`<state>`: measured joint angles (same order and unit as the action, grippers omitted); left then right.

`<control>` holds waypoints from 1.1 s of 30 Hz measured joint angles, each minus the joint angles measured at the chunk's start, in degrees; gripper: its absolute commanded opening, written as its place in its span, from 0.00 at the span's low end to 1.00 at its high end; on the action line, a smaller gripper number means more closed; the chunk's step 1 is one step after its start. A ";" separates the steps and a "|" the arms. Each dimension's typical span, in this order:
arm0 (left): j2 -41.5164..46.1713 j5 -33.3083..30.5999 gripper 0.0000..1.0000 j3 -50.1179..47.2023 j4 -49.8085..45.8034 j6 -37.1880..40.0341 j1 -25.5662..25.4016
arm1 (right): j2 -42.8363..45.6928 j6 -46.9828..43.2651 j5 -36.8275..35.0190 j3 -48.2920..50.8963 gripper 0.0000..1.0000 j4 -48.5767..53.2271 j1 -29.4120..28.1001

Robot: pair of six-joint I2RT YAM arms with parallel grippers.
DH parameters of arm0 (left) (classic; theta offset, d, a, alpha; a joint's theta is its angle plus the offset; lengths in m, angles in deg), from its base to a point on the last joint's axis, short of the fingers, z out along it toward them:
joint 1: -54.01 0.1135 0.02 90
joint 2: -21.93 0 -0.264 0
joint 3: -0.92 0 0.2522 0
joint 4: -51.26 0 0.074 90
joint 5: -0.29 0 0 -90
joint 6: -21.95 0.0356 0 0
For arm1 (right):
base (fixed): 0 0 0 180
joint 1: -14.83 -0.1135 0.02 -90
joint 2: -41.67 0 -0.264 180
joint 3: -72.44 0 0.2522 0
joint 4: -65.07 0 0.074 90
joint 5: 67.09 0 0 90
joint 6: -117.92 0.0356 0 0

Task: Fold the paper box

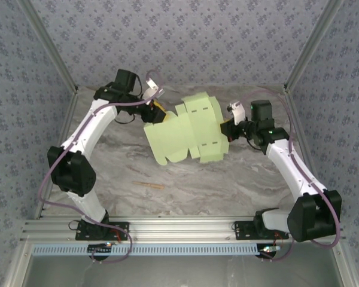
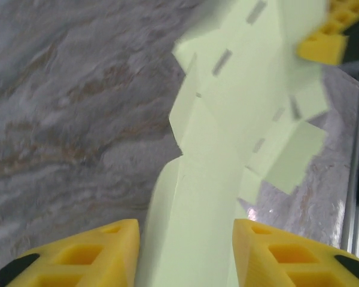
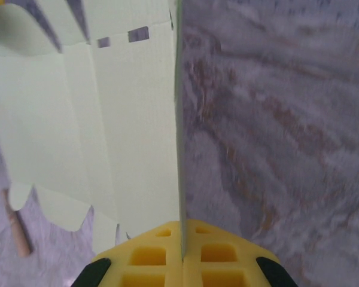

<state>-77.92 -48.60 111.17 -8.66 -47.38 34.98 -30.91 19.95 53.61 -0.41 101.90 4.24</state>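
Top external: one paper box [image 1: 188,131] gripped by right claw [image 1: 228,127], left claw [image 1: 160,115] released, one stick [image 1: 148,185].

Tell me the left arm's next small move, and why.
Probably draw the left gripper back off the paper box and re-grip another panel: its jaws stand open with the card between them, while the right gripper is shut on the opposite edge, holding the unfolded sheet.

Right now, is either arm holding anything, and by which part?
The right gripper pinches the paper box by its right edge. The left gripper is open around the other end, not gripping.
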 measured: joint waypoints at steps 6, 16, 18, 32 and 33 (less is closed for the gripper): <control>1.14 -9.14 0.54 -7.67 8.87 -9.75 1.05 | -4.48 -1.01 -1.44 -2.54 0.00 13.66 -0.13; 2.78 -17.49 0.53 -18.71 23.58 -21.59 -4.81 | -19.93 -7.19 -20.68 -17.25 0.00 25.18 -4.63; 2.78 -17.79 0.53 -22.60 27.39 -24.72 -5.66 | -22.29 -9.60 -25.94 -18.84 0.00 25.59 -6.99; 3.89 -19.74 0.53 -40.13 42.71 -37.44 -5.75 | -32.81 -30.14 -36.92 -19.96 0.06 19.15 -14.51; 4.31 -19.78 0.54 -41.11 43.08 -37.77 -5.77 | -33.55 -30.86 -36.98 -19.96 0.06 18.47 -14.82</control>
<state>-73.62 -68.39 70.05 34.42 -85.15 29.21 -64.46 -10.91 16.63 -20.36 120.37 -10.58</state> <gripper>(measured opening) 0.532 0.059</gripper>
